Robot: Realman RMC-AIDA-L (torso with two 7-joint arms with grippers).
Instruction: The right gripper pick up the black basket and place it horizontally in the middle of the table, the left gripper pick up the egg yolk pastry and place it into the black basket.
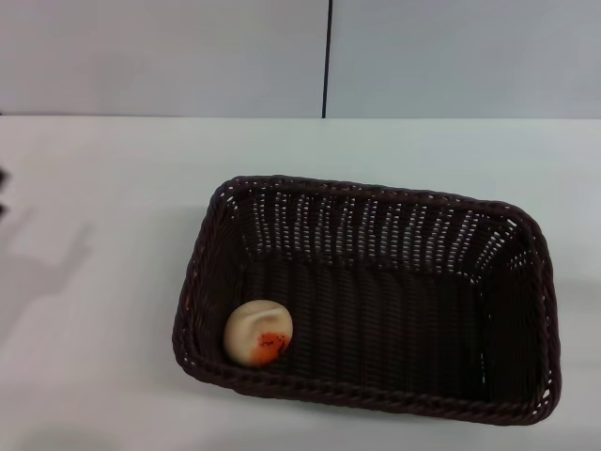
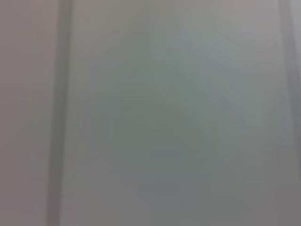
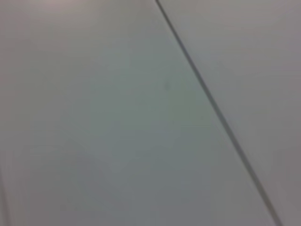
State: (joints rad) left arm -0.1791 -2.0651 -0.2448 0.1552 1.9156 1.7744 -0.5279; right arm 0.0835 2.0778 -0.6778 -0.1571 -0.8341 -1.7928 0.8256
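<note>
The black basket [image 1: 376, 399] lies lengthwise across the white table [image 1: 103, 188], slightly right of the middle in the head view. The egg yolk pastry [image 1: 258, 333] rests inside it on the basket floor, in the near left corner, orange patch facing front. Only a dark sliver of the left gripper [image 1: 2, 193] shows at the left edge of the head view, well clear of the basket, with its shadow on the table beside it. The right gripper is out of view. Both wrist views show only blurred pale surfaces.
A pale wall with a dark vertical seam [image 1: 328, 56] stands behind the table's far edge. The right wrist view shows a dark diagonal seam [image 3: 216, 113] on a pale surface.
</note>
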